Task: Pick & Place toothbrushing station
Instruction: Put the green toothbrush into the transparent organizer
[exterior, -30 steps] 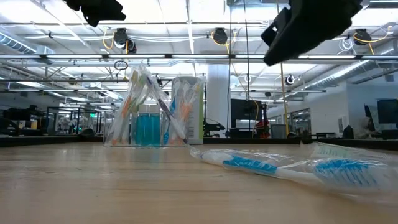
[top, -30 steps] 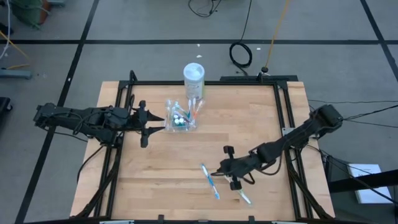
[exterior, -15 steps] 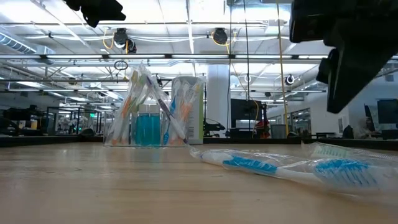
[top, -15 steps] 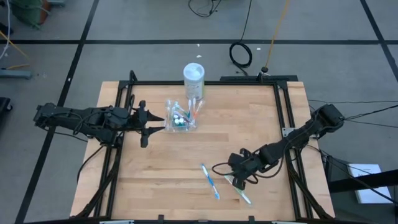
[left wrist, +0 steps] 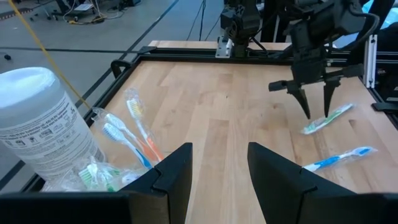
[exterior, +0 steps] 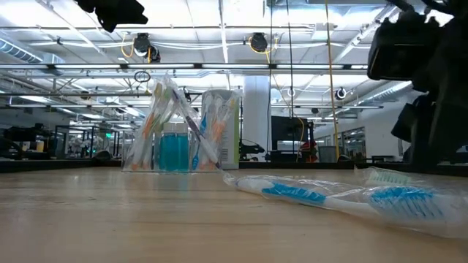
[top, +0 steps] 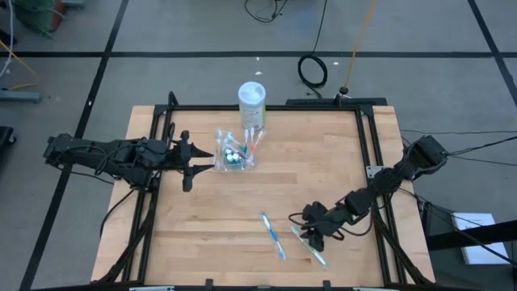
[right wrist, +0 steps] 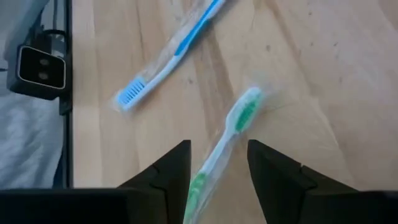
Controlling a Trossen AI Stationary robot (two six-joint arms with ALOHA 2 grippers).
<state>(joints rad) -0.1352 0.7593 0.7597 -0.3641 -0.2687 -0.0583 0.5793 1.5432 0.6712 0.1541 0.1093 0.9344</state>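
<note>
A clear cup (top: 234,153) with several toothbrushes and blue tubes stands at the table's far middle, next to a white canister (top: 252,103). My left gripper (top: 206,167) hangs open just left of the cup and holds nothing. Two wrapped toothbrushes lie flat near the table's front: a blue one (top: 272,235) and a green one (top: 313,248). My right gripper (left wrist: 317,115) points steeply down over the green toothbrush (right wrist: 229,142), open, with one finger on either side of its handle and a gap on both sides.
A black metal frame (top: 367,145) runs along the table's edges. Bare wood lies between the cup and the two loose toothbrushes. Cables (top: 311,69) lie on the floor beyond the far edge.
My right gripper has sunk and moved toward the table's near right, from beside the blue toothbrush to over the green one. It has rolled about its own line and opened. The toothbrushes, the cup and my left gripper have stayed put.
</note>
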